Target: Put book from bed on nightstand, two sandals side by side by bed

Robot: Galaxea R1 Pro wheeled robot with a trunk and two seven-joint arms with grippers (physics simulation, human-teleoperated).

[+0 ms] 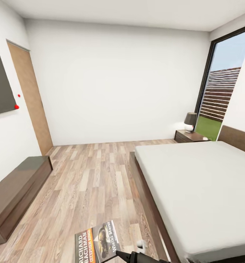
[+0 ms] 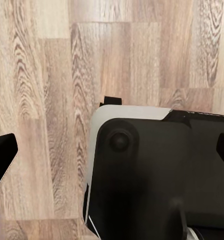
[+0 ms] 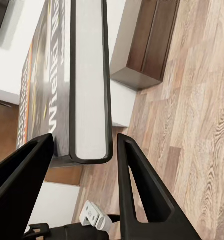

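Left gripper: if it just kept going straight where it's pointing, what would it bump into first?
Probably the wood-plank floor. The left wrist view looks along the left gripper and shows planks ahead, plus a dark rounded part of the robot lower down. How far off the floor is, I can't tell.

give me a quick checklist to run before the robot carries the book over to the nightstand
1. Book between the right gripper fingers: ok.
2. Firm grip on it: cannot tell; small gaps show beside the book.
3. Nightstand in sight past the bed: ok.
4. Free spot on top beside the lamp: ok.
5. Floor route along the bed open: ok.
6. Left gripper free: ok, its fingers are spread over bare floor.
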